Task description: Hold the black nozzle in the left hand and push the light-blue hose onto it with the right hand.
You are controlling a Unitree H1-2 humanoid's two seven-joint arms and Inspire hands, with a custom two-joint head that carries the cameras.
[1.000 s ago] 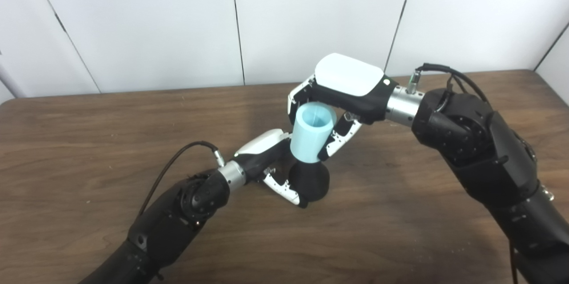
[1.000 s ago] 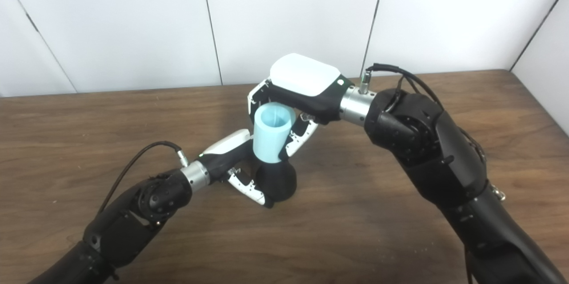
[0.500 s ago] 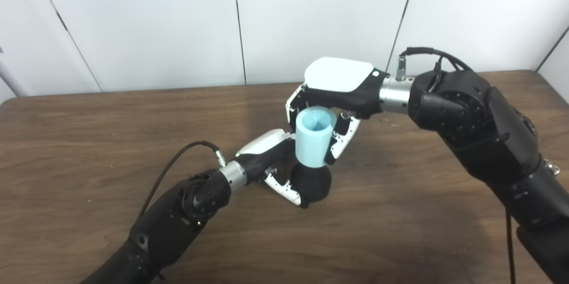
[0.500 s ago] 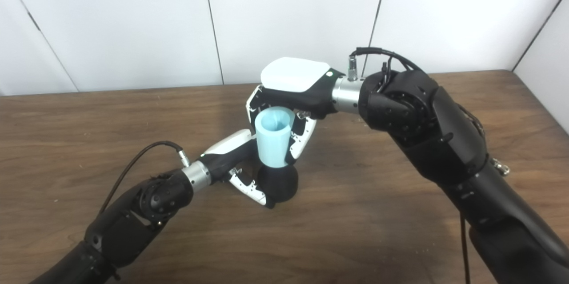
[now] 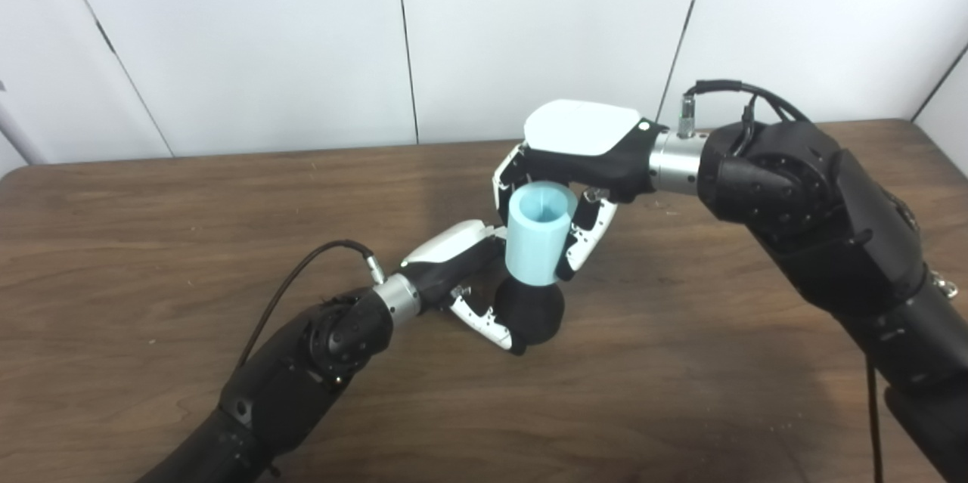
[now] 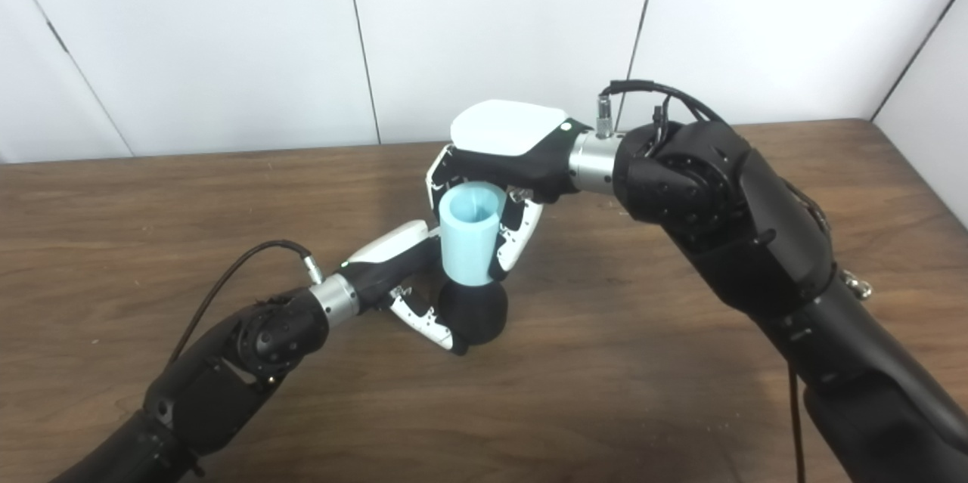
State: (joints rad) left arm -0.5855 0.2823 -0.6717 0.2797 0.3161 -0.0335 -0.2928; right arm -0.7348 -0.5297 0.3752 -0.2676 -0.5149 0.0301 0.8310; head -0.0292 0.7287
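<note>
The light-blue hose [image 5: 535, 239] stands nearly upright, its lower end seated on the black nozzle [image 5: 531, 311] at the worktop's [image 5: 151, 241] centre. The right hand [image 5: 578, 158], from 2 o'clock, wraps its fingers [image 5: 582, 241] around the hose. The left hand [image 5: 461, 271], from 8 o'clock, clasps the nozzle. No writing is readable.

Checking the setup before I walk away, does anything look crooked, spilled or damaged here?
Nothing stands out. The light-blue hose sits nearly upright on the black nozzle, gripped by the right hand; the left hand holds the nozzle on the table. No spill or damage shows.
</note>
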